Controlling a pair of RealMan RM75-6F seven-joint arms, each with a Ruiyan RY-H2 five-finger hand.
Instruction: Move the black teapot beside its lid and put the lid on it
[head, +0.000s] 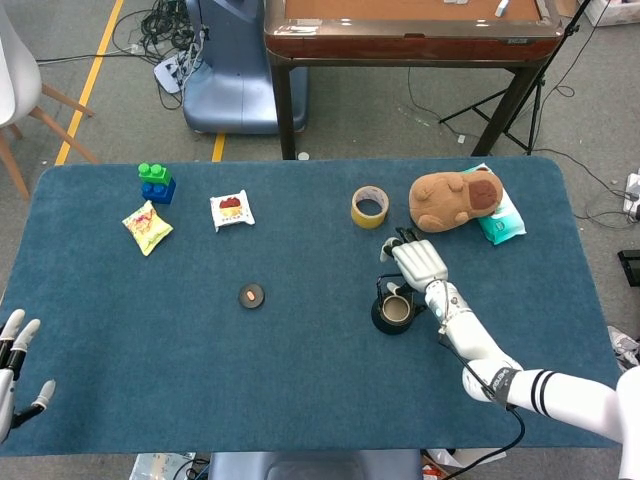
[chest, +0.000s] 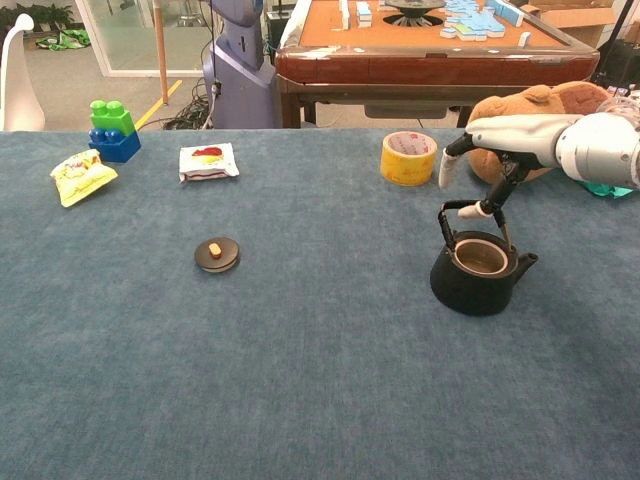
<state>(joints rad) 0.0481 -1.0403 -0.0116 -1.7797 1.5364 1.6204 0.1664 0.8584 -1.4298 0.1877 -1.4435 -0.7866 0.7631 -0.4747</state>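
Note:
The black teapot (chest: 477, 270) stands upright and uncovered right of the table's middle, its handle raised; the head view shows the teapot (head: 393, 313) partly under my hand. Its small dark lid (chest: 217, 253) with an orange knob lies flat well to the left, also seen as the lid (head: 251, 296). My right hand (chest: 508, 140) hovers just above the handle, fingers spread and curved down, the thumb tip beside the handle's top; it holds nothing. In the head view the right hand (head: 419, 262) covers the handle. My left hand (head: 12, 368) hangs open above the table's near left corner.
A yellow tape roll (chest: 408, 157) and a brown plush toy (chest: 525, 128) over a teal packet (head: 498, 223) sit behind the teapot. At the far left are green-blue blocks (chest: 112, 130), a yellow snack bag (chest: 80, 174) and a white snack packet (chest: 208, 161).

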